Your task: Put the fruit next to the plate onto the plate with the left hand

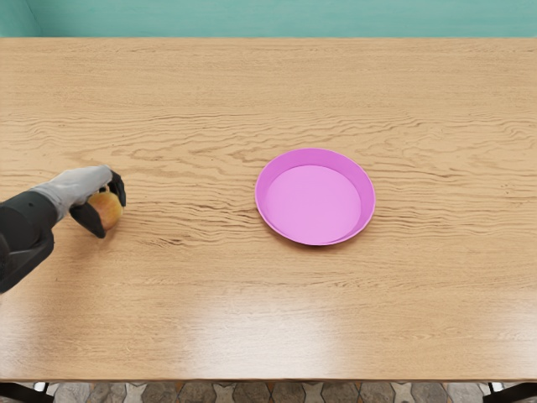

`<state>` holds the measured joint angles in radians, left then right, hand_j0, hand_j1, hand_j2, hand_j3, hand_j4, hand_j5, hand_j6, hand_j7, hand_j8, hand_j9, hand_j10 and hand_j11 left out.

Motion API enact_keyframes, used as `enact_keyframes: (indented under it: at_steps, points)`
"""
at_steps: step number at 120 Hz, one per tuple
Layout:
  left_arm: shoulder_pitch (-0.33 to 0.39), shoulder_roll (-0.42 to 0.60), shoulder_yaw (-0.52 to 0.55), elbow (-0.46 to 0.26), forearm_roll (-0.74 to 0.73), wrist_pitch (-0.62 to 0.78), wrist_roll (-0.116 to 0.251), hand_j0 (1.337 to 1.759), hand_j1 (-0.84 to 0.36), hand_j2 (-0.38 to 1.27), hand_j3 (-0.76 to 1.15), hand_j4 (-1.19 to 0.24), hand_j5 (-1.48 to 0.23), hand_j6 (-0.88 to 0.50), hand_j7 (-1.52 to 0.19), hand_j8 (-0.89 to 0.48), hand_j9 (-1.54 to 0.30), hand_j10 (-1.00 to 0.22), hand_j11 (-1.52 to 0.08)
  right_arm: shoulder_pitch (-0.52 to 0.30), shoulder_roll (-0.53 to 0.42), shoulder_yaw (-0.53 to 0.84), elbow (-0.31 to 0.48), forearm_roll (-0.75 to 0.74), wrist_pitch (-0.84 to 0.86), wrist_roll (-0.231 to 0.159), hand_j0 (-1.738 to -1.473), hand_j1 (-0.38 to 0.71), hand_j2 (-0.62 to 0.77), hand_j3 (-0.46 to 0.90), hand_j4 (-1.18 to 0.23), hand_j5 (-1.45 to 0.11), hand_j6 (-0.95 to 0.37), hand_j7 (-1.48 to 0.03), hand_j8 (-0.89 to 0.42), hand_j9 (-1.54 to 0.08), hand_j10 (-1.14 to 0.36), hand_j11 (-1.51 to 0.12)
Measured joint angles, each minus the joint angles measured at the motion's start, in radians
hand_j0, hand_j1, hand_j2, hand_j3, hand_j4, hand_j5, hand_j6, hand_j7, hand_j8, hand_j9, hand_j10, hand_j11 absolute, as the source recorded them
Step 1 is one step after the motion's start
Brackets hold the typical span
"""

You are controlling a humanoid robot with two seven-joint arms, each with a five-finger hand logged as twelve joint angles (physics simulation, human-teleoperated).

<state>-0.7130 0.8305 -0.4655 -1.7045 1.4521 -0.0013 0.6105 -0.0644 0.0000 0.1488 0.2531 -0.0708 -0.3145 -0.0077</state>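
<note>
A small orange-yellow fruit (108, 208) sits at the left side of the wooden table. My left hand (99, 200) comes in from the left edge and its dark fingers curl around the fruit, over its top and near side. Only part of the fruit is covered by the hand. The pink plate (270, 178) lies near the table's middle, well to the right of the hand, with nothing on it. The right arm does not show.
The wooden table (268, 319) fills the view, with its front edge near the bottom. A teal wall runs behind the far edge.
</note>
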Motion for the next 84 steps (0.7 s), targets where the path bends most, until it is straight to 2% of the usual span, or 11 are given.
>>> enact_keyframes:
  at_steps: [19, 29, 35, 42, 45, 46, 51, 60, 75, 84]
  points:
    - [-0.084, -0.1, -0.028, -0.014, -0.006, -0.002, 0.001, 1.65, -0.2, 0.32, 0.0, -0.62, -1.07, -0.32, -1.06, -0.27, -1.01, -0.44, -1.02, 0.0, 0.0, 0.0, 0.0, 0.0, 0.0, 0.0, -1.658, -0.35, 0.0, 0.0, 0.0, 0.0, 0.0, 0.0, 0.0, 0.0, 0.0, 0.0]
    - [-0.122, -0.165, -0.045, -0.016, -0.009, -0.002, 0.0, 1.65, -0.18, 0.25, 0.0, -0.63, -1.08, -0.33, -1.07, -0.27, -1.01, -0.44, -1.02, 0.0, 0.0, 0.0, 0.0, 0.0, 0.0, 0.0, -1.658, -0.35, 0.0, 0.0, 0.0, 0.0, 0.0, 0.0, 0.0, 0.0, 0.0, 0.0]
    - [-0.141, -0.208, -0.052, -0.017, -0.009, -0.003, 0.0, 1.65, -0.2, 0.29, 0.0, -0.64, -1.08, -0.33, -1.07, -0.26, -1.02, -0.44, -1.02, 0.0, 0.0, 0.0, 0.0, 0.0, 0.0, 0.0, -1.658, -0.35, 0.0, 0.0, 0.0, 0.0, 0.0, 0.0, 0.0, 0.0, 0.0, 0.0]
    - [-0.165, -0.263, -0.056, -0.017, -0.01, -0.004, 0.0, 1.65, -0.2, 0.26, 0.0, -0.64, -1.09, -0.33, -1.07, -0.24, -1.02, -0.43, -1.02, 0.0, 0.0, 0.0, 0.0, 0.0, 0.0, 0.0, -1.658, -0.35, 0.0, 0.0, 0.0, 0.0, 0.0, 0.0, 0.0, 0.0, 0.0, 0.0]
    - [-0.176, -0.288, -0.057, -0.017, -0.011, -0.005, 0.001, 1.65, -0.19, 0.28, 0.0, -0.64, -1.1, -0.32, -1.07, -0.25, -1.02, -0.44, -1.02, 0.0, 0.0, 0.0, 0.0, 0.0, 0.0, 0.0, -1.658, -0.35, 0.0, 0.0, 0.0, 0.0, 0.0, 0.0, 0.0, 0.0, 0.0, 0.0]
    - [-0.18, -0.294, -0.058, -0.017, -0.011, -0.005, 0.001, 1.651, -0.21, 0.33, 0.0, -0.63, -1.1, -0.32, -1.07, -0.24, -1.02, -0.44, -1.01, 0.0, 0.0, 0.0, 0.0, 0.0, 0.0, 0.0, -1.658, -0.35, 0.0, 0.0, 0.0, 0.0, 0.0, 0.0, 0.0, 0.0, 0.0, 0.0]
    - [-0.196, -0.326, -0.059, -0.017, -0.012, -0.006, 0.001, 1.651, -0.22, 0.33, 0.0, -0.62, -1.1, -0.28, -1.06, -0.24, -1.02, -0.46, -1.01, 0.0, 0.0, 0.0, 0.0, 0.0, 0.0, 0.0, -1.658, -0.35, 0.0, 0.0, 0.0, 0.0, 0.0, 0.0, 0.0, 0.0, 0.0, 0.0]
    - [-0.23, -0.385, -0.061, -0.018, -0.015, -0.006, -0.001, 1.652, -0.24, 0.35, 0.0, -0.61, -1.11, -0.27, -1.05, -0.22, -1.03, -0.42, -1.02, 0.0, 0.0, 0.0, 0.0, 0.0, 0.0, 0.0, -1.658, -0.35, 0.0, 0.0, 0.0, 0.0, 0.0, 0.0, 0.0, 0.0, 0.0, 0.0]
    - [-0.246, -0.493, -0.061, -0.017, -0.013, -0.019, -0.001, 1.653, -0.24, 0.33, 0.0, -0.63, -1.11, -0.28, -1.03, -0.25, -1.02, -0.47, -1.02, 0.0, 0.0, 0.0, 0.0, 0.0, 0.0, 0.0, -1.658, -0.35, 0.0, 0.0, 0.0, 0.0, 0.0, 0.0, 0.0, 0.0, 0.0, 0.0]
    - [-0.24, -0.522, -0.058, -0.015, -0.012, -0.023, -0.001, 1.654, -0.24, 0.34, 0.0, -0.64, -1.09, -0.28, -1.02, -0.25, -1.01, -0.5, -1.0, 0.0, 0.0, 0.0, 0.0, 0.0, 0.0, 0.0, -1.658, -0.35, 0.0, 0.0, 0.0, 0.0, 0.0, 0.0, 0.0, 0.0, 0.0, 0.0]
